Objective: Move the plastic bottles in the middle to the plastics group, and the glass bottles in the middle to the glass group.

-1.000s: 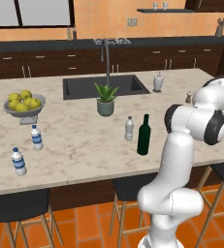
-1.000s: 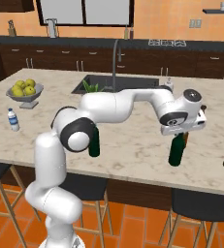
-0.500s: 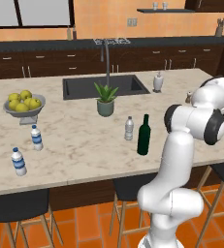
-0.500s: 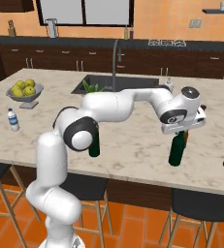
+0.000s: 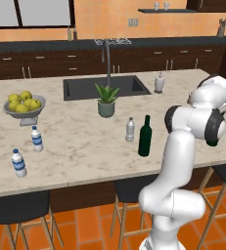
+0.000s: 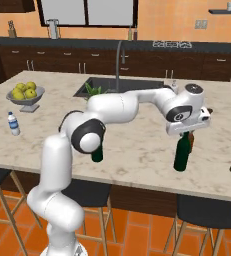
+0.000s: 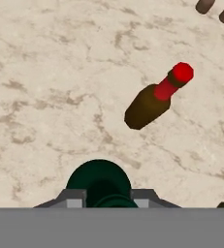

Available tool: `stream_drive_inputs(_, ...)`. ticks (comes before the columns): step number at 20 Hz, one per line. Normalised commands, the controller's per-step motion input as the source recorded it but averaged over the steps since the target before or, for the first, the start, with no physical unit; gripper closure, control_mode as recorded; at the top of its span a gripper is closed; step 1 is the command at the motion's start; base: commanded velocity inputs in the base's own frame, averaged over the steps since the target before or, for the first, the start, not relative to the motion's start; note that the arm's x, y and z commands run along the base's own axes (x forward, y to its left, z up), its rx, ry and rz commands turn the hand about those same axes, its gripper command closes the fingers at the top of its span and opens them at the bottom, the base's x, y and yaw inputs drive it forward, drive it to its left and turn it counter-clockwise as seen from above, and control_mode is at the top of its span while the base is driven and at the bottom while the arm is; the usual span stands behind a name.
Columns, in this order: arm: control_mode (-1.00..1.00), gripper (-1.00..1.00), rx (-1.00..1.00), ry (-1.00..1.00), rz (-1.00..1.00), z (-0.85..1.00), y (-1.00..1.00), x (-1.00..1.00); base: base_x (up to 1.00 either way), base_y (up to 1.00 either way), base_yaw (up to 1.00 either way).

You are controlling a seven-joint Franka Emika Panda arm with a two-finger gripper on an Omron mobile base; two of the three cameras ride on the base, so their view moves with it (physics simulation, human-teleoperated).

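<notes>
While the tool (image 6: 188,131) grips one wine bottle (image 6: 182,153), another (image 5: 145,136) stands apart.

Bare marble surrounds the red-topped brown bottle (image 7: 154,102); a green wine bottle (image 7: 100,184) stands near it.

Brightness: even, moderately bright rendered light is filling all three views
Source: light is seeming to fall from above; no lamp is showing
Shadows: soft, faint patches are lying under the fruit bowl (image 5: 24,111) and the green wine bottle (image 5: 145,136); the red-topped bottle (image 7: 157,99) is casting almost none on the marble counter (image 7: 50,87)
Glare: dull highlights are sitting on the white arm (image 6: 117,107); nothing is blowing out
Sharpness: base views are looking slightly soft and pixelated; hand view is blurring the marble veins
Distortion: edges are showing no visible bending
</notes>
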Motion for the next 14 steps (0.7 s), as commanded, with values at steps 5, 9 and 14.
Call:
stream_drive_inputs(5, -1.00, 1.00, 0.00, 0.11, 0.00, -0.41, 0.02, 0.08, 0.00, 0.00, 0.00)
stream_drive_inputs(9, -1.00, -1.00, 0.00, 0.09, 0.00, -0.42, -0.01, -0.01, 0.00, 0.00, 0.00)
stream_drive_inputs(14, -1.00, -1.00, 0.00, 0.01, 0.00, -0.26, -0.06, -0.06, 0.00, 0.00, 0.00)
